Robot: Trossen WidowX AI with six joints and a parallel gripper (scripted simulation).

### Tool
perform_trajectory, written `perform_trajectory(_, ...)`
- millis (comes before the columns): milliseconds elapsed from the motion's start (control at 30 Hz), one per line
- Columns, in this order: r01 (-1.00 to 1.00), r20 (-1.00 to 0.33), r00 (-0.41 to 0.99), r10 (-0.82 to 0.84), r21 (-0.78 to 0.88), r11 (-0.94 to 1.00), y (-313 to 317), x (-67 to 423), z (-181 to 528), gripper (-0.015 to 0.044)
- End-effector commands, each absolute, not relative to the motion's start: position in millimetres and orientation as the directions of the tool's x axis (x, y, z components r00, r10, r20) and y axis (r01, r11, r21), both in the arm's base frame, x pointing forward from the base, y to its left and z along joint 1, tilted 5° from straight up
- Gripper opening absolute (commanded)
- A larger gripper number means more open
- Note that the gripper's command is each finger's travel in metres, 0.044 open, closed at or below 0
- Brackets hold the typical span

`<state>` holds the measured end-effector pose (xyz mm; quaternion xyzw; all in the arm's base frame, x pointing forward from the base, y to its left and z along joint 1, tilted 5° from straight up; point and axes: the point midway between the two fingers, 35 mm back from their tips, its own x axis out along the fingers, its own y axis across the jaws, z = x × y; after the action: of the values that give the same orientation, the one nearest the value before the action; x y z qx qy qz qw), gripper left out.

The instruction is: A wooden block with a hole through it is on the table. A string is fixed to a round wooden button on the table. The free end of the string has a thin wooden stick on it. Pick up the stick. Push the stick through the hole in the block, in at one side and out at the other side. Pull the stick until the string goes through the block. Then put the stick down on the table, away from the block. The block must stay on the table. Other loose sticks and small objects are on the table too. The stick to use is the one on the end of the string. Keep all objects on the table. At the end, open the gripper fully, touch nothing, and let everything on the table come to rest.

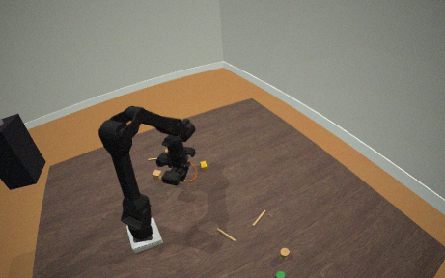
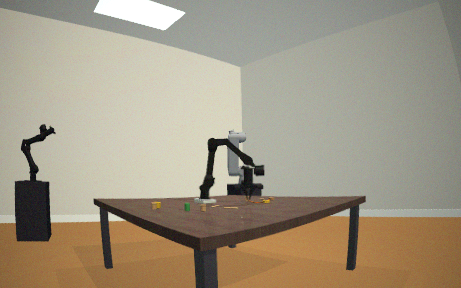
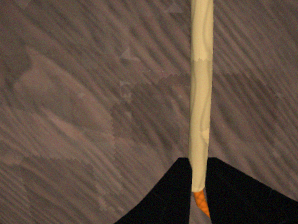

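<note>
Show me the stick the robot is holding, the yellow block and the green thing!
stick (image 3: 201,76): wrist view, middle of its pale shaft.
yellow block (image 1: 203,164): top view, its top face.
green thing (image 1: 280,274): top view, its top, at the picture's lower edge.

Table top (image 1: 313,193): dark brown, streaky wood grain. Floor (image 1: 192,92): orange-tan. Walls (image 1: 337,48): pale grey, white skirting. Arm (image 1: 120,159): black, on white base plate (image 1: 157,239). Gripper (image 3: 194,209): black. Stick (image 3: 201,76): pale cream wood; string (image 3: 201,203) at its 6 o'clock end: orange. Small cube (image 1: 203,164): yellow. Block (image 1: 156,174): light tan. Two loose sticks (image 1: 259,217): pale tan. Small cylinder (image 1: 284,252): tan. Piece at 6 o'clock table edge (image 1: 280,274): green. Pedestal (image 1: 9,152): black.
</note>
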<state>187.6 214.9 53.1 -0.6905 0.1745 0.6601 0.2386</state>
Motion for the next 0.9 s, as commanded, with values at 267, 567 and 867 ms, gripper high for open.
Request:
perform_trajectory(267,-0.557,-0.995,0.073,0.073,-0.101,-0.824,222.3,174.4,53.0,0.0000)
perform_trajectory(567,-0.557,-0.995,0.073,0.073,-0.101,-0.824,227.7,164.0,52.7,0.0000)
perform_trajectory(867,-0.557,-0.995,0.073,0.073,-0.101,-0.824,231.6,156.8,52.5,0.0000)
